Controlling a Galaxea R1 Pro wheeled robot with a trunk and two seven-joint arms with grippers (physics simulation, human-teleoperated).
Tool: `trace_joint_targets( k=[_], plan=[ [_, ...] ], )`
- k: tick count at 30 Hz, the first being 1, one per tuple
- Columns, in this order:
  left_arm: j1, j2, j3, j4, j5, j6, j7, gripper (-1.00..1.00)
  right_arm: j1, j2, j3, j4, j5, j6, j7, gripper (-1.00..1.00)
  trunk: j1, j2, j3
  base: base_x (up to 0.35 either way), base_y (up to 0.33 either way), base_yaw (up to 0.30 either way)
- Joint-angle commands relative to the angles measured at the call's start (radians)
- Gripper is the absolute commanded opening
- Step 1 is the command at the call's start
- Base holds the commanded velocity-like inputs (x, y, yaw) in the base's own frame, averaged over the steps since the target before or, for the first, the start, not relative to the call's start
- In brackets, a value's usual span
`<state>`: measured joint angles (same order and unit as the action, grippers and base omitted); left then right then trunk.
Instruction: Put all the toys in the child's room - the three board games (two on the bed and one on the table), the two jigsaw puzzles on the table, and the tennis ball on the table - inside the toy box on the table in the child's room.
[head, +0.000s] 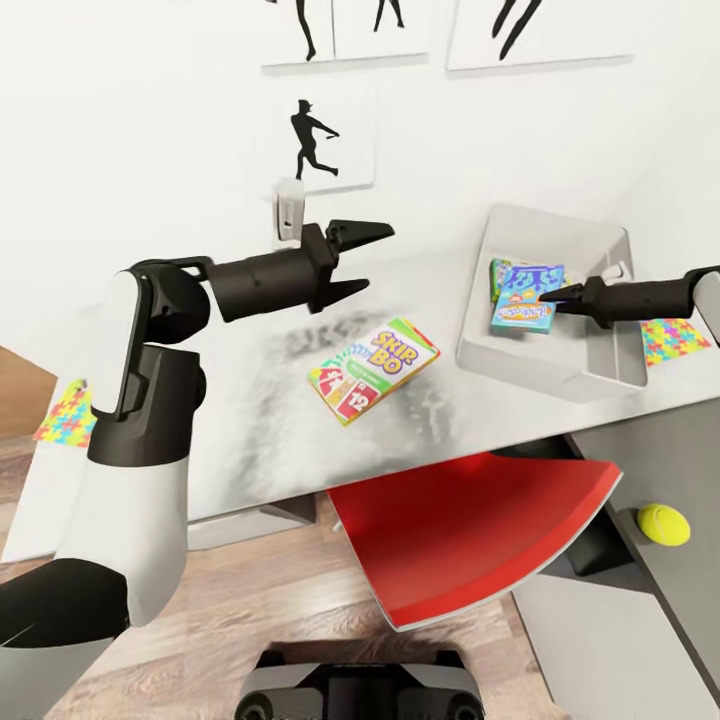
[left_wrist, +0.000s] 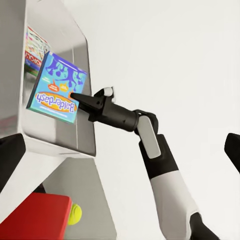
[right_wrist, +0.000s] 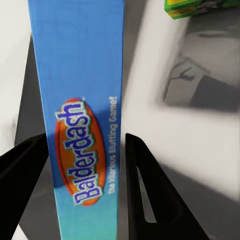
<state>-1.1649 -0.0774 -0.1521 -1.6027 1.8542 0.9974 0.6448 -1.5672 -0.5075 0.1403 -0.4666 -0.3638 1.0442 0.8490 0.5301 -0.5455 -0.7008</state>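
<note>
My right gripper (head: 548, 297) is shut on the edge of the teal-blue Balderdash board game (head: 520, 315), holding it tilted inside the light-grey toy box (head: 560, 372) on the table (head: 250, 440). The right wrist view has that box (right_wrist: 82, 75) between both fingers (right_wrist: 145, 185). A green-edged board game (left_wrist: 32, 47) lies in the toy box behind it. The green Skip-Bo board game (head: 373, 368) lies flat mid-table. My left gripper (head: 360, 260) hangs open above the table, up-left of Skip-Bo. One jigsaw puzzle (head: 675, 340) lies right of the toy box, another (head: 65, 415) at far left. The tennis ball (head: 663, 523) rests on a dark surface at lower right.
A red chair (head: 470, 530) stands tucked under the table's front edge, directly before me. A small white object (head: 288, 212) stands at the back of the table against the white wall, which carries black silhouette pictures (head: 312, 135). Wood-plank floor (head: 250, 600) lies below.
</note>
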Motion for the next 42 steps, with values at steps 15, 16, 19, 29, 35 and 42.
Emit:
trace_joint_targets(
  k=[15, 16, 19, 29, 35, 42],
  plan=[
    [-0.014, -0.006, -0.022, 0.0, 0.046, 0.001, 0.058, 1.0, -0.015, -0.001, 0.005, -0.003, -0.003, 0.003, 0.003, -1.0, 0.0, -0.001, -0.026, 0.0, 0.0, 0.0],
    [-0.014, -0.007, -0.022, 0.0, 0.047, 0.001, 0.059, 1.0, -0.017, -0.001, 0.005, -0.004, -0.003, 0.003, 0.003, -1.0, 0.0, -0.001, -0.027, 0.0, 0.0, 0.0],
    [-0.014, -0.007, -0.023, 0.0, 0.048, 0.001, 0.061, 1.0, -0.025, -0.001, 0.005, -0.006, -0.003, 0.003, 0.002, -1.0, 0.0, -0.001, -0.032, 0.0, 0.0, 0.0],
    [-0.016, -0.007, -0.024, 0.0, 0.05, 0.001, 0.062, 1.0, -0.036, -0.003, 0.005, -0.008, -0.003, 0.003, 0.004, -1.0, 0.0, -0.001, -0.049, 0.0, 0.0, 0.0],
    [-0.016, -0.007, -0.024, 0.0, 0.05, 0.001, 0.062, 1.0, -0.038, -0.003, 0.005, -0.009, -0.003, 0.003, 0.004, -1.0, 0.0, -0.001, -0.058, 0.0, 0.0, 0.0],
    [-0.016, -0.007, -0.025, 0.0, 0.051, 0.001, 0.062, 1.0, -0.04, -0.004, 0.005, -0.016, -0.003, 0.003, 0.004, -1.0, 0.0, -0.001, -0.07, 0.0, 0.0, 0.0]
  ],
)
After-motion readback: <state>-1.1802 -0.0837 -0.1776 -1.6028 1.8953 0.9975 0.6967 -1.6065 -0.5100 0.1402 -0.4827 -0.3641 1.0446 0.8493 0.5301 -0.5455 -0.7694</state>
